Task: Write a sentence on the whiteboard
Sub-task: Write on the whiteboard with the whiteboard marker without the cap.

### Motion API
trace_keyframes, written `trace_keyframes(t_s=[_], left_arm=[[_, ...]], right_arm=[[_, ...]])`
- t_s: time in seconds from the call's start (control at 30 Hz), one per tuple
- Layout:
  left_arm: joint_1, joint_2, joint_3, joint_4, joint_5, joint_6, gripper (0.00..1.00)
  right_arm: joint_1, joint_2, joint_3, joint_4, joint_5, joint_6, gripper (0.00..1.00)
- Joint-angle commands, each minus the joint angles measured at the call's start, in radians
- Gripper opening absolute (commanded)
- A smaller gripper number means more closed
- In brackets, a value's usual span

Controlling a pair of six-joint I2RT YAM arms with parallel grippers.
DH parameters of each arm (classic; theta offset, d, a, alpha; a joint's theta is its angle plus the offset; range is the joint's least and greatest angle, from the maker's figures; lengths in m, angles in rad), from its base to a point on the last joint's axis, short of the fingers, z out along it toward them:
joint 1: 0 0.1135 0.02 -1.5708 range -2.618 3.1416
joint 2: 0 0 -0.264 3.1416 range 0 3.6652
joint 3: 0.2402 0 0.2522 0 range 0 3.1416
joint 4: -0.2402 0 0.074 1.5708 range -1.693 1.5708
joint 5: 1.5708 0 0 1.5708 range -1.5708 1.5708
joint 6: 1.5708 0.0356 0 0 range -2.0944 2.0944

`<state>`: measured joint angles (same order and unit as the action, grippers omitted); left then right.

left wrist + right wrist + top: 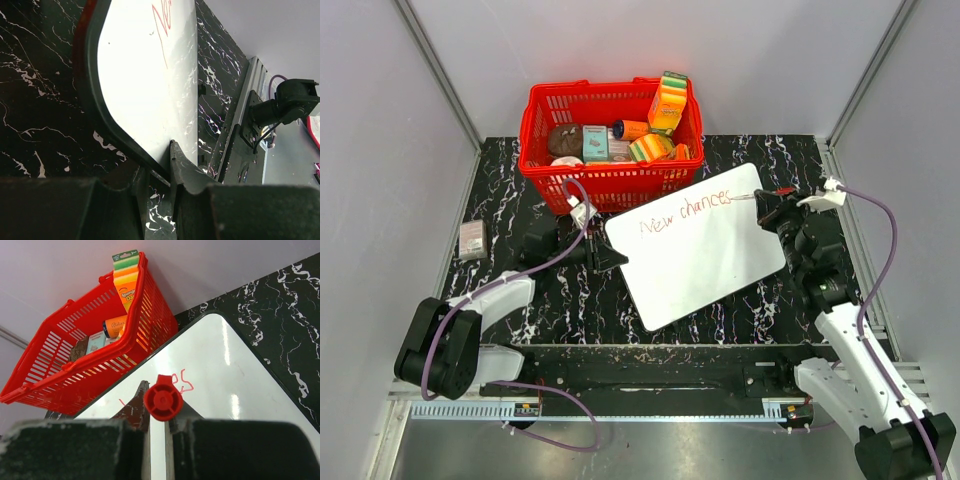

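Gripping a red marker [163, 401], the right fingers [136, 407] are poising it after "New chances" [685, 213] at two o'clock, left fingers [186, 172] clamping the whiteboard's [705, 265] nine o'clock edge, more words likely remaining.

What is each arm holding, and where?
The left fingers clamp the whiteboard at its left edge; the right fingers grip a red marker by its barrel.

Left gripper [605, 253], centre-left of frame, clamps the board [705, 260] edge; right gripper [768, 204], upper right, pinches a marker [163, 401].
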<state>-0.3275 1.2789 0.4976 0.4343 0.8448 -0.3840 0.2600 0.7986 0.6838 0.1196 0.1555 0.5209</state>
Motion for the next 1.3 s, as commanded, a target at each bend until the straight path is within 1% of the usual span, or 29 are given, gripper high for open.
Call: trace_keyframes(t_s=[0.0,0.03,0.1,0.17,0.23,0.27,0.33,0.37,0.43,0.47,0.5,0.53,0.57,0.63,0.67,0.7,0.73,0.77,0.8,0.93,0.97,1.1,1.2,1.23,1.27], left_arm=[[-0.036,0.031,0.001,-0.098,-0.044,0.181,0.11],[-0.036,0.028,0.001,-0.101,-0.047,0.181,0.22],[-0.036,0.023,0.002,-0.104,-0.058,0.183,0.33],[-0.036,0.013,-0.002,-0.105,-0.076,0.18,0.48],[-0.041,-0.018,-0.016,-0.097,-0.105,0.172,0.54],[-0.044,-0.039,-0.027,-0.088,-0.118,0.166,0.62],[-0.048,-0.104,-0.062,-0.062,-0.176,0.152,0.68],[-0.048,-0.125,-0.073,-0.054,-0.188,0.139,0.74],[-0.048,-0.18,-0.099,-0.049,-0.228,0.117,0.78],[-0.048,-0.202,-0.109,-0.043,-0.239,0.081,0.8],[-0.048,-0.24,-0.134,-0.029,-0.246,0.06,0.84],[-0.05,-0.259,-0.146,-0.026,-0.278,0.036,0.86],[-0.05,-0.277,-0.16,-0.022,-0.292,-0.023,0.87],[-0.051,-0.314,-0.211,0.036,-0.32,-0.087,0.9],[-0.05,-0.322,-0.227,0.061,-0.328,-0.158,0.92],[-0.05,-0.328,-0.26,0.133,-0.322,-0.186,0.95],[-0.051,-0.328,-0.275,0.167,-0.319,-0.216,0.98],[-0.053,-0.326,-0.289,0.205,-0.317,-0.27,0.98],[-0.056,-0.314,-0.313,0.29,-0.309,-0.289,0.99],[-0.065,-0.253,-0.32,0.389,-0.296,-0.326,0.99],[-0.067,-0.233,-0.315,0.435,-0.29,-0.34,0.99],[-0.071,-0.077,-0.281,0.57,-0.244,-0.371,0.97],[-0.077,0.054,-0.245,0.664,-0.208,-0.381,0.9],[-0.076,0.088,-0.235,0.723,-0.193,-0.391,0.87],[-0.077,0.149,-0.22,0.763,-0.178,-0.4,0.79]], right_arm=[[0.001,-0.025,-0.015,-0.044,-0.005,-0.007,0.0],[0.001,-0.03,-0.018,-0.051,-0.005,-0.01,0.0],[0.001,-0.041,-0.027,-0.055,-0.01,-0.01,0.0],[0.001,-0.048,-0.032,-0.063,-0.01,-0.01,0.0],[0.001,-0.053,-0.032,-0.067,-0.013,-0.01,0.0],[0.001,-0.059,-0.033,-0.069,-0.014,-0.01,0.0],[0.001,-0.065,-0.035,-0.075,-0.01,-0.013,0.0],[0.001,-0.073,-0.035,-0.075,-0.011,-0.013,0.0],[0.001,-0.079,-0.033,-0.08,-0.011,-0.013,0.0],[0.001,-0.084,-0.032,-0.081,-0.014,-0.013,0.0],[0.001,-0.088,-0.03,-0.083,-0.016,-0.015,0.0],[0.001,-0.091,-0.029,-0.089,-0.017,-0.015,0.0],[0.001,-0.099,-0.029,-0.09,-0.019,-0.013,0.0],[0.001,-0.105,-0.029,-0.097,-0.022,-0.015,0.0],[0.001,-0.11,-0.029,-0.1,-0.025,-0.015,0.0],[0.001,-0.113,-0.03,-0.101,-0.027,-0.015,0.0],[0.001,-0.117,-0.032,-0.106,-0.03,-0.016,0.0],[0.002,-0.122,-0.033,-0.107,-0.031,-0.016,0.0],[0.002,-0.127,-0.036,-0.112,-0.033,-0.016,0.0],[0.002,-0.136,-0.044,-0.115,-0.045,-0.015,0.0],[0.001,-0.134,-0.047,-0.115,-0.05,-0.015,0.0],[0.001,-0.142,-0.052,-0.113,-0.056,-0.012,0.0],[0.002,-0.148,-0.052,-0.113,-0.06,-0.016,0.0],[0.002,-0.151,-0.053,-0.113,-0.06,-0.018,0.0],[0.001,-0.153,-0.053,-0.144,-0.06,-0.019,0.0]])
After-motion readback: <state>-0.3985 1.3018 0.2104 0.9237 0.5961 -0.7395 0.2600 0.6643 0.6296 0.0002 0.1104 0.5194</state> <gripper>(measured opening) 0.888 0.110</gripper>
